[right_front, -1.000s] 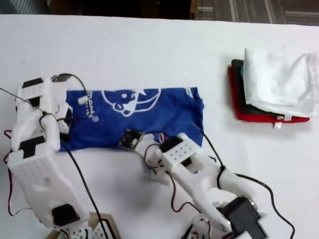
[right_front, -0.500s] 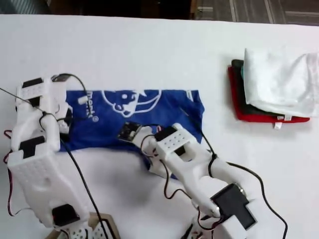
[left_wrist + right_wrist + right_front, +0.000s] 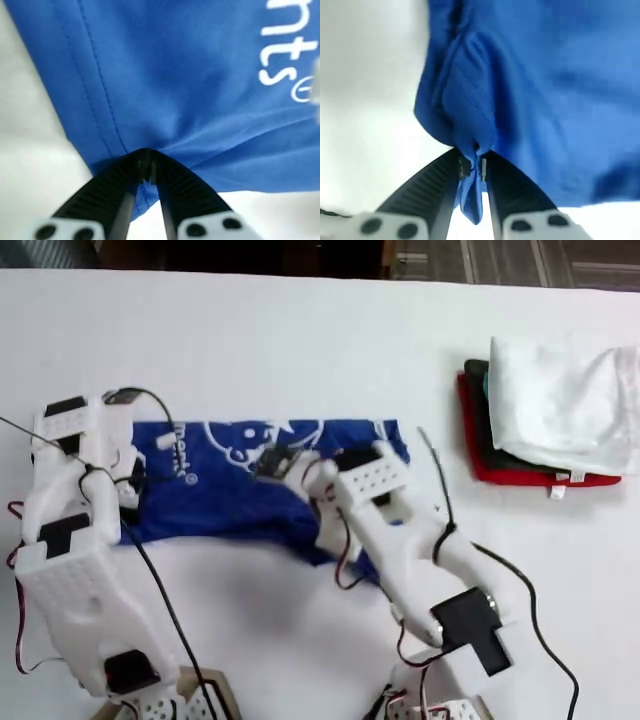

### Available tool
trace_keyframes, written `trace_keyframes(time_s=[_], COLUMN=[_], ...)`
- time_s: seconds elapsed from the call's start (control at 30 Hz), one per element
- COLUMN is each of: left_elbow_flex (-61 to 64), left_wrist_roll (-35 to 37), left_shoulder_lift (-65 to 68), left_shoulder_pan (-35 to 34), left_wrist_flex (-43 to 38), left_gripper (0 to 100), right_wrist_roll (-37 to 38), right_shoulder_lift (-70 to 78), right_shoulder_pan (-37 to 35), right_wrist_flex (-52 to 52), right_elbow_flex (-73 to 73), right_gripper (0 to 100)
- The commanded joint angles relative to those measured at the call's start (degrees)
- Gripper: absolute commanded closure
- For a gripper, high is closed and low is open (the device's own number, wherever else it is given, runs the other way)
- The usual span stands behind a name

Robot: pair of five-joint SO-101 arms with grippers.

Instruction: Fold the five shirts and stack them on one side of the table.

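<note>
Right gripper (image 3: 472,167), fingers pinching the near hem of the blue shirt (image 3: 230,495), has carried it toward the far edge of the desk (image 3: 300,340). Left gripper (image 3: 146,167) pinches the shirt's left end. Shirt lies left of centre. Fold judged under way; the stack (image 3: 545,425) sits at the right edge.

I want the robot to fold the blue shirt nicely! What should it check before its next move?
1. The left gripper is shut on the edge of the blue shirt: ok.
2. The right gripper is shut on the shirt's hem: ok.
3. The cloth is smooth at the right gripper: not ok, it is bunched there.
4. The table is bare beyond the shirt, so the fold can land: ok.
5. The stack of folded shirts lies apart from the blue shirt: ok.
6. How many layers each gripper pinches: cannot tell.
</note>
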Motion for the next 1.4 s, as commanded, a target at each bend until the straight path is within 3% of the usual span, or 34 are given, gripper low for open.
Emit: trace_keyframes(time_s=[0.0,0.23,0.67,0.9,1.17,1.27,1.37], left_elbow_flex=[-0.75,-0.75,-0.66,-0.66,-0.66,-0.66,-0.75], left_wrist_roll=[0.09,0.09,0.09,0.09,0.09,0.09,0.09], left_shoulder_lift=[1.58,1.58,1.58,1.58,1.58,1.58,1.58], left_shoulder_pan=[0.0,0.0,0.0,0.0,0.0,0.0,0.0], left_wrist_flex=[-0.53,-0.53,-0.53,-0.53,-0.53,-0.53,-0.53], left_gripper=[97,97,97,97,97,97,97], right_wrist_roll=[2.73,6.33,6.33,6.07,4.13,0.53,-2.99], right_shoulder_lift=[0.13,2.42,23.87,31.08,31.16,31.16,30.37], right_shoulder_pan=[2.07,4.0,5.41,8.31,11.65,11.82,10.77], right_wrist_flex=[3.82,4.62,4.97,8.92,18.15,25.54,27.47], right_elbow_flex=[-8.79,-19.52,-43.78,-53.89,-66.64,-73.14,-73.49], right_gripper=[97.9,97.8,97.1,76.5,75.5,79.8,99.8])
